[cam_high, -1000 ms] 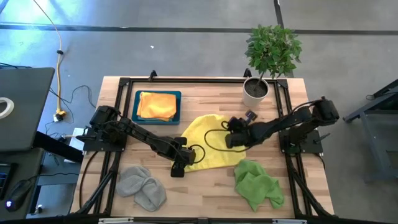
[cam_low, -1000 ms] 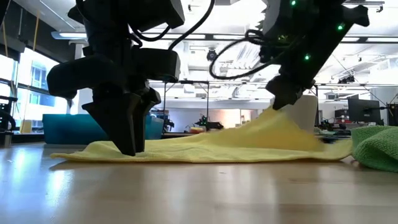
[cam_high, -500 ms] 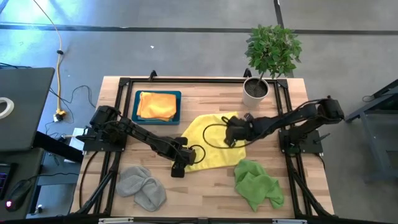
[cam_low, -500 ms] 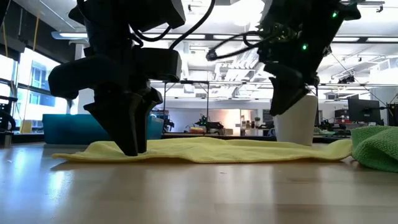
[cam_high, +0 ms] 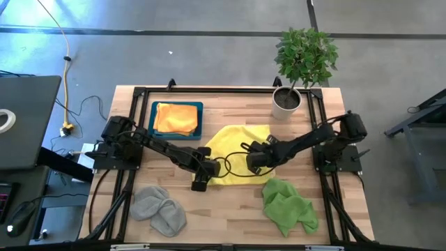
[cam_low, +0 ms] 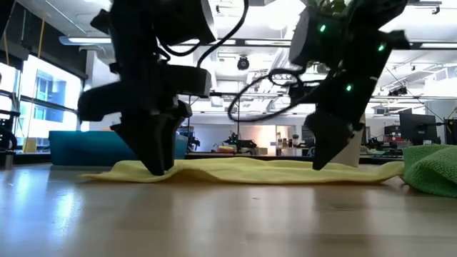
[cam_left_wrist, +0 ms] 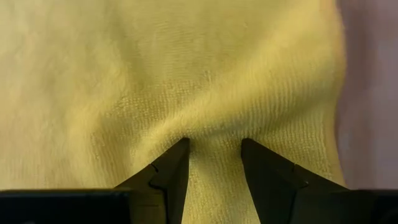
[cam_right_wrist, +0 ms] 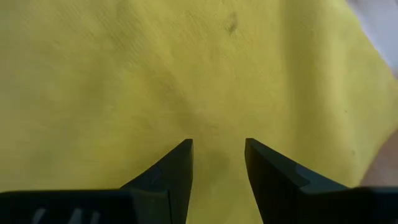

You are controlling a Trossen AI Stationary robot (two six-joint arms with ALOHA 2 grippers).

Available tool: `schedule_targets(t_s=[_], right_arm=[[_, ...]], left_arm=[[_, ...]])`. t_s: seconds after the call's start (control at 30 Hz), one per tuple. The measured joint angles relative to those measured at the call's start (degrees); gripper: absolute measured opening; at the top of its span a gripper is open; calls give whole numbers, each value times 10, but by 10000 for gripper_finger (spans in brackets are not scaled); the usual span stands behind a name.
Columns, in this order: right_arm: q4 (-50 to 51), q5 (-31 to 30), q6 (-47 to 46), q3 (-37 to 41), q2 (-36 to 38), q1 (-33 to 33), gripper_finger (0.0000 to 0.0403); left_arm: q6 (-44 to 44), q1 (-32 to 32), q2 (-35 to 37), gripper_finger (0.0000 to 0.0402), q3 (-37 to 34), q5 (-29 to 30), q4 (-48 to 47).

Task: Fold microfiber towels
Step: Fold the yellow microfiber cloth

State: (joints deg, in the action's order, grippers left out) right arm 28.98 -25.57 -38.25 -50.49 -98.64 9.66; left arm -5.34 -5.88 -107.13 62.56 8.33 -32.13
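Observation:
A yellow towel [cam_high: 240, 143] lies spread flat on the wooden table's middle. My left gripper [cam_high: 200, 183] stands open on the towel's near left part, and my right gripper [cam_high: 254, 162] stands open on its near right part. An orange towel [cam_high: 175, 118] lies folded in the dark teal tray [cam_high: 201, 120] at the far left. A grey towel [cam_high: 159, 208] lies crumpled at the near left. A green towel [cam_high: 287, 206] lies crumpled at the near right. My left gripper presses both open fingertips [cam_left_wrist: 177, 155] down on the yellow towel close to its near left edge [cam_left_wrist: 214, 134], coming from above. The cloth puckers into wrinkles around the tips and stays on the table. My right gripper sets its open fingertips [cam_right_wrist: 180, 155] on the towel's flat surface [cam_right_wrist: 217, 130] from above, slanting down; the low view shows the tips [cam_low: 318, 164] reaching the cloth. The towel lies flat under them.
A potted plant [cam_high: 301, 66] stands at the far right corner. Black frame rails [cam_high: 209, 89] run along the table's edges. Bare wood shows along the near edge between the grey and green towels [cam_high: 223, 216].
My right gripper has let go of the yellow towel's raised far right part, which has fallen flat. It then went down and toward the near left onto the cloth. My left gripper has shifted slightly, drawing the towel's near left edge along with it.

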Motion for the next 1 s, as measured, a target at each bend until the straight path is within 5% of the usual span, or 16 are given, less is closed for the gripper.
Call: schedule_targets(t_s=[0.5,0.73,1.0], right_arm=[[5,-89,67,0,3,-76,138],[21,-88,70,0,78,-32,138],[65,46,34,0,122,63,138]], left_arm=[[-13,53,8,138,-3,101,-47],[-15,18,56,138,-2,63,-57],[1,-56,77,138,-9,-9,-55]])
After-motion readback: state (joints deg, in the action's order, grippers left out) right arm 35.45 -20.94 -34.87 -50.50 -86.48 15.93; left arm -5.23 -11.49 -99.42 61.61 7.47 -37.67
